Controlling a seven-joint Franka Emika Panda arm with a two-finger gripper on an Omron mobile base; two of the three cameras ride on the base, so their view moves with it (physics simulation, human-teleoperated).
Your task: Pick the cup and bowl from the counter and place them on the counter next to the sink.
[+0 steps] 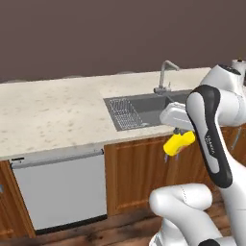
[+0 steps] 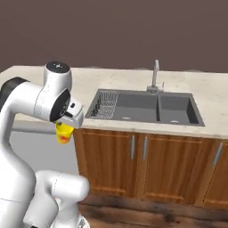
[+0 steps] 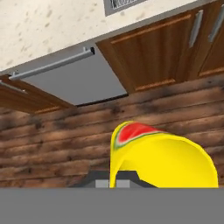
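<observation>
- The pincer [image 1: 178,138] is clamped on the cup [image 1: 178,143], carried in the air in front of the wooden cabinets, below the counter [image 1: 57,113] edge.
- The cup is not yet set down; bare counter beside the sink [image 2: 144,107] awaits it.
- The bowl remains to be fetched; I cannot tell where it sits.

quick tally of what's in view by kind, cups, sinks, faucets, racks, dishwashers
cup: 1, yellow, held in the shut gripper
sink: 1, with two basins
faucet: 1
wire rack: 1
dishwasher: 1
total: 5
</observation>
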